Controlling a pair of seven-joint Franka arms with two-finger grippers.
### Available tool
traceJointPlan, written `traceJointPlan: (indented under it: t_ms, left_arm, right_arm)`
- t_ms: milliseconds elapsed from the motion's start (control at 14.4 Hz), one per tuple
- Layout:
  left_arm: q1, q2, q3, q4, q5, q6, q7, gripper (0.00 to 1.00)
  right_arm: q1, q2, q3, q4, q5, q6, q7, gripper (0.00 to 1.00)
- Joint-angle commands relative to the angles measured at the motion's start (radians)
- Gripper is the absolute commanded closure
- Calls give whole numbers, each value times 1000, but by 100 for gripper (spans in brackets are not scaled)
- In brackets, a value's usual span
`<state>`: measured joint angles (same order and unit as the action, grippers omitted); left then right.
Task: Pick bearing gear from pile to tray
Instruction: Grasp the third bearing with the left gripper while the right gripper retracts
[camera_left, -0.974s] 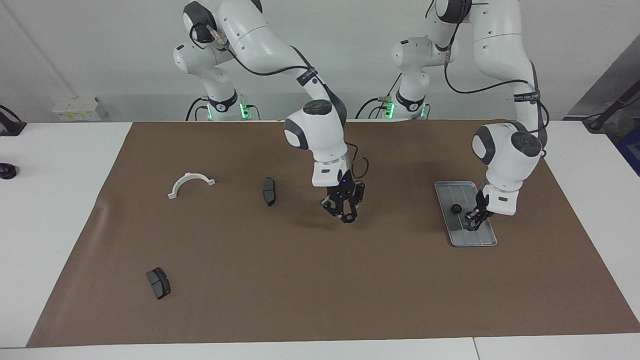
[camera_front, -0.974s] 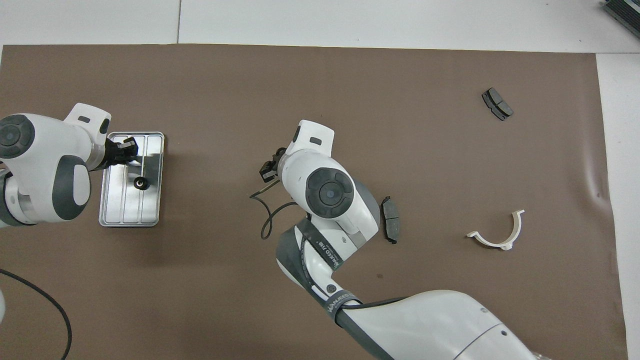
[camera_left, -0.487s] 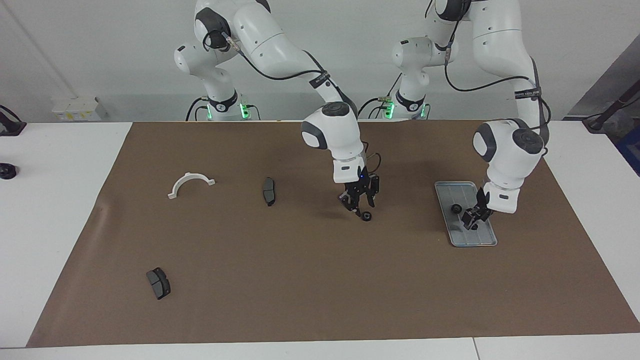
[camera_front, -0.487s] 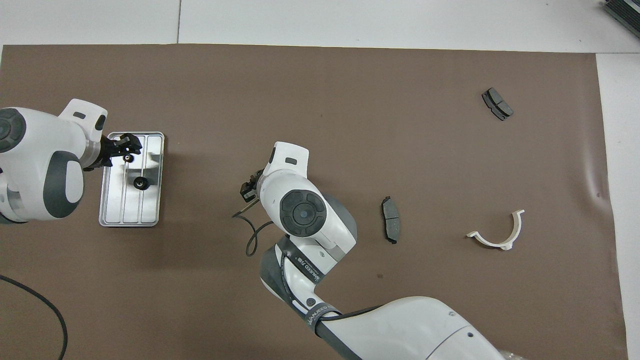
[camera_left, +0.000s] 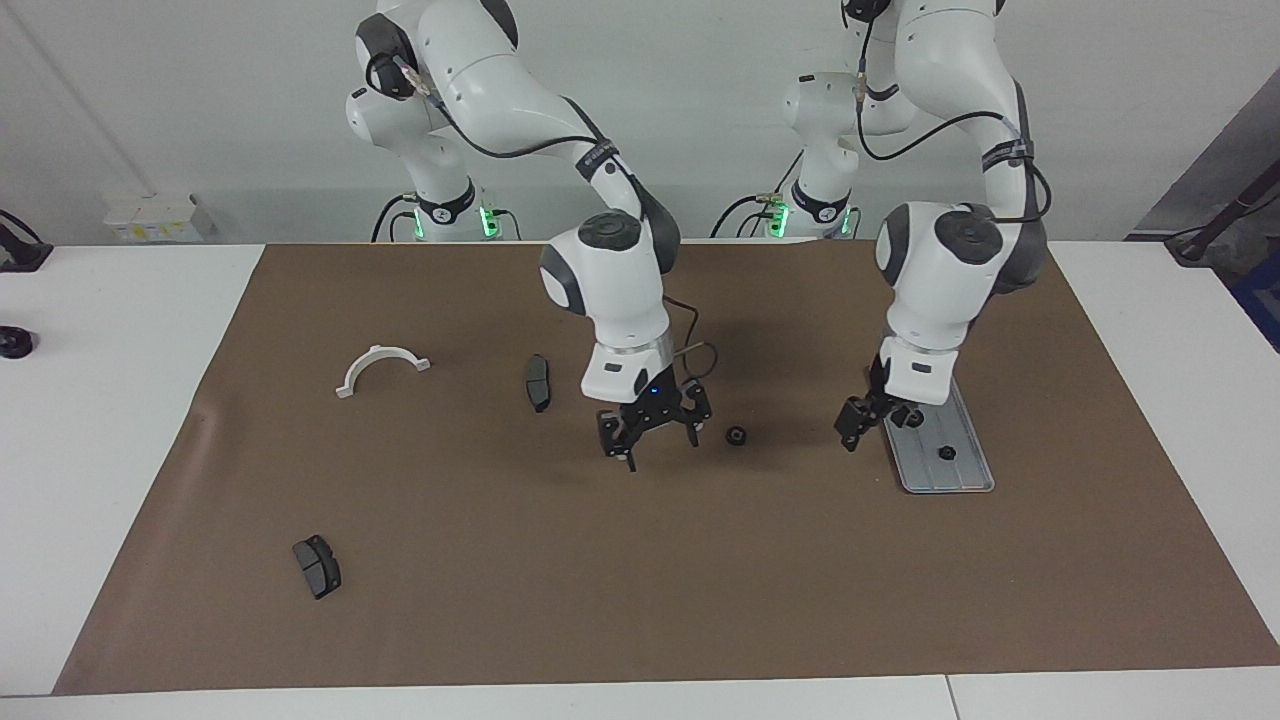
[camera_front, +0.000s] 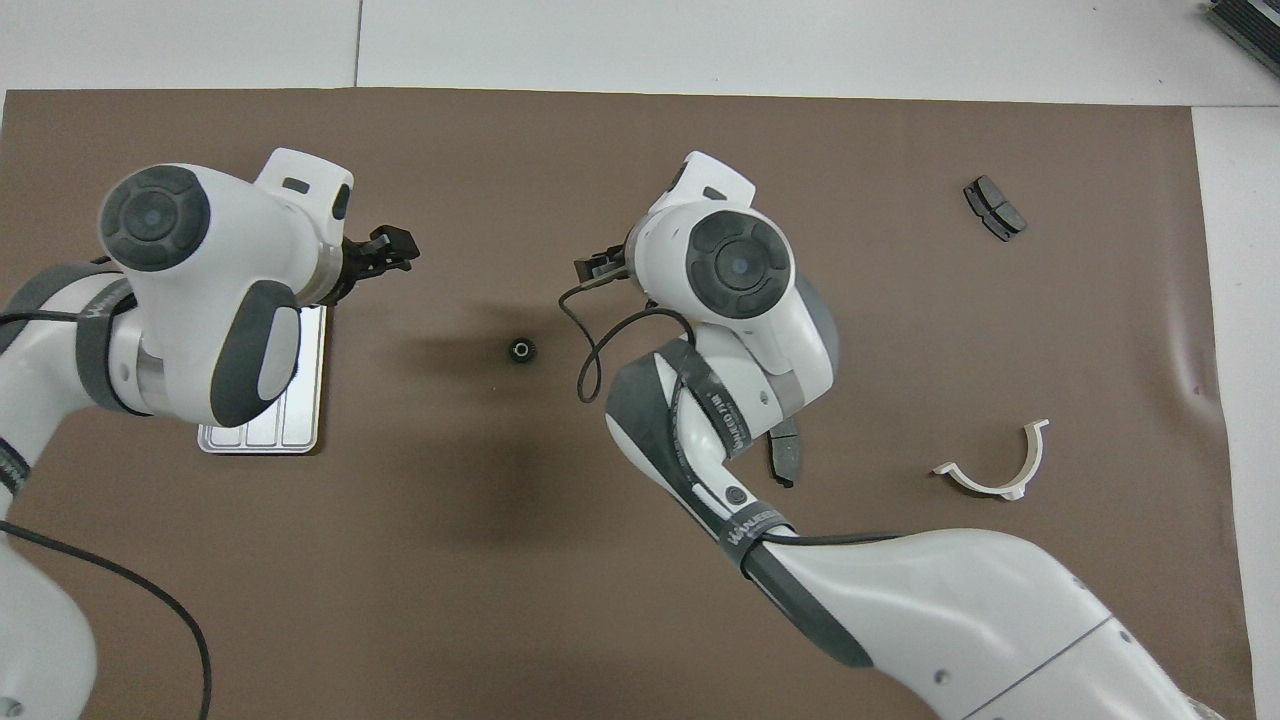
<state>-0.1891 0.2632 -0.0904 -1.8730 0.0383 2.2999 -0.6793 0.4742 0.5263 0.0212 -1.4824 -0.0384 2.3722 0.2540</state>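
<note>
Facing view: loose gear lay on the mat between two empty grippers

A small black round bearing gear lay alone on the brown mat, well short of the flat silver-grey ridged metal tray at the left arm's end of the table. Another tiny black gear already sat inside that tray, in the part farther from the robots.

The right gripper hung well above the mat just beside the loose gear, jaws clearly apart and holding nothing. The left gripper hovered over the mat at the tray's edge, between tray and gear; its jaws also looked apart and empty.

The step in hand seemed to be a relay: the gear lay midway, waiting for the left arm. Next, that gripper would need to centre over the gear, descend with fingers straddling it, close, then carry it to the tray.

Toward the right arm's end lay two dark grey curved pads and a white half-ring bracket, all untouched.
</note>
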Motion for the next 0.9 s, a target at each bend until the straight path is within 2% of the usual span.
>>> traceJointPlan:
  t_ms: [0,139,417,487,696,835]
  left_arm:
    - [-105,83,21,9,14,53,-118,0]
    - [-139,117,21,8,44,107,-195,0]
    - [-219,139,24,-9,48,112,-270,2]
    - [-220,139,24,-12,49,107,-282,11]
    - [-239,128,24,-38,49,79,-295,17]
    - [-240,126,24,-38,51,59,-296,25]
  right_arm:
    - [-96,-98,26,2,57,-155,-2,0]
    - [-192,-149,28,2,58,-270,-50,0]
    - [-340,-247,25,1,60,-483,-160,0]
    - [-370,-276,25,-2,61,-539,-165,0]
    - [-430,-366,23,-13,61,-684,-167,0]
    - [-454,-417,23,-16,61,-761,-167,0]
